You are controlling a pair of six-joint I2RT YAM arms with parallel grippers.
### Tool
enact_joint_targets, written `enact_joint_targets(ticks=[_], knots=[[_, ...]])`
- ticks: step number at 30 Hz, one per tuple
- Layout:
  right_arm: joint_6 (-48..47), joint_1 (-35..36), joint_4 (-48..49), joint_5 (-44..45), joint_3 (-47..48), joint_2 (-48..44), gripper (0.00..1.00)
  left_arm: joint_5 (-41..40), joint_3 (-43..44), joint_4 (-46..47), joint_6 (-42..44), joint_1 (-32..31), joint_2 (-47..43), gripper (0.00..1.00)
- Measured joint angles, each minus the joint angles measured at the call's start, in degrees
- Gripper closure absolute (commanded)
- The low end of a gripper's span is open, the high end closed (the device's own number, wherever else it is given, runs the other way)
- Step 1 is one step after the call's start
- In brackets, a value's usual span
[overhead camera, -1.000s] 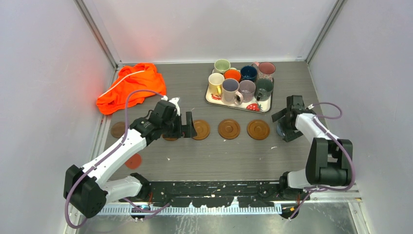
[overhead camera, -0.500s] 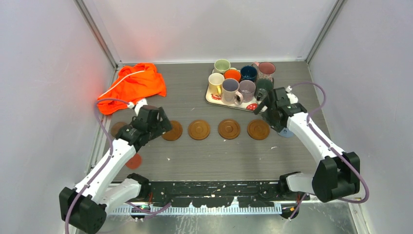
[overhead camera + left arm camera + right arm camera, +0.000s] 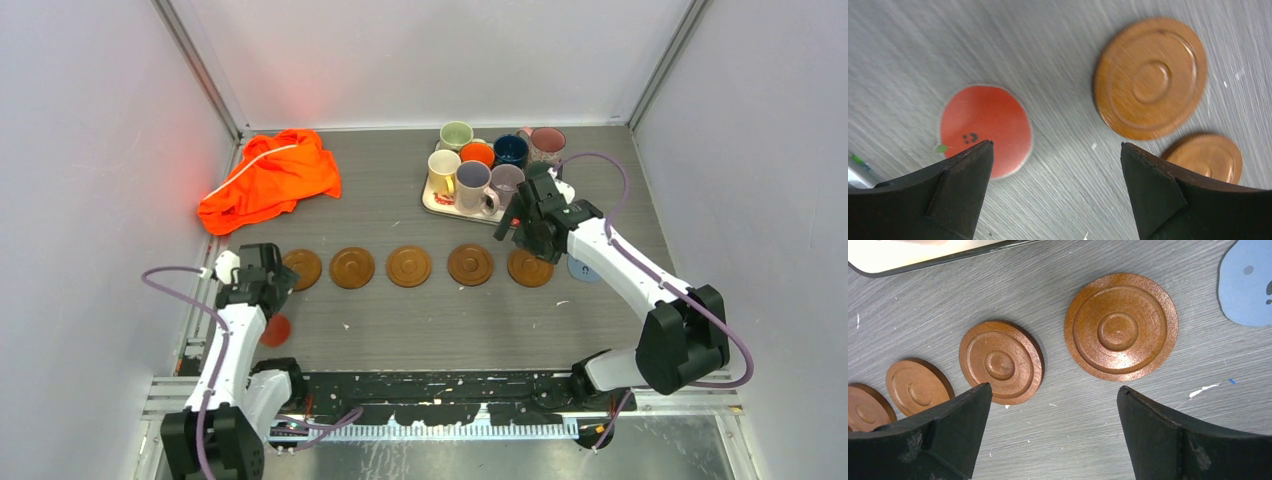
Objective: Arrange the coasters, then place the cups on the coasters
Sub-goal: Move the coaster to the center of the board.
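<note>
Several brown wooden coasters lie in a row across the table, from the leftmost coaster (image 3: 302,268) to the rightmost coaster (image 3: 530,268). A red coaster (image 3: 275,328) lies near the left front and a light-blue coaster (image 3: 585,270) at the row's right end. My left gripper (image 3: 266,288) hangs open between the red coaster (image 3: 985,130) and the leftmost brown one (image 3: 1150,77), holding nothing. My right gripper (image 3: 523,230) is open and empty above the two right-hand brown coasters (image 3: 1120,326) (image 3: 1000,362). The cups, among them a cream cup (image 3: 443,172) and a navy cup (image 3: 511,150), stand on the tray.
The white strawberry-print tray (image 3: 432,202) sits at the back right, its edge (image 3: 923,257) just beyond my right gripper. A crumpled orange cloth (image 3: 270,180) lies at the back left. Grey walls close in on both sides.
My left arm has drawn back to the left, covering the brown coaster at the row's left end. My right arm has swung left from the blue coaster to the tray's front corner.
</note>
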Motion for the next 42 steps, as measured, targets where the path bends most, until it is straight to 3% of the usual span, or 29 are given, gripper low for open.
enact_joint_targets(ticks=[8,21,32,42], knots=[[-1.3,1.2,-0.5,-0.1,0.3,0.2,0.0,0.5,-1.7,-1.8,-2.1,12.7,-1.8,0.0],[-2.9,2.5,-0.6,-1.1,0.8,0.2,0.0,-3.3,-1.9,-8.3,-7.4,20.1,-1.4,0.04],[-4.0,2.6,-0.5,-2.4,0.8,-0.4,0.0,5.0,-1.9,-2.2,-5.9,30.9,7.5,0.11],[-4.5,2.6,0.0,-4.2,0.4,-0.9,0.0,8.2,-2.2,1.2,-5.2,32.4,10.3,0.21]])
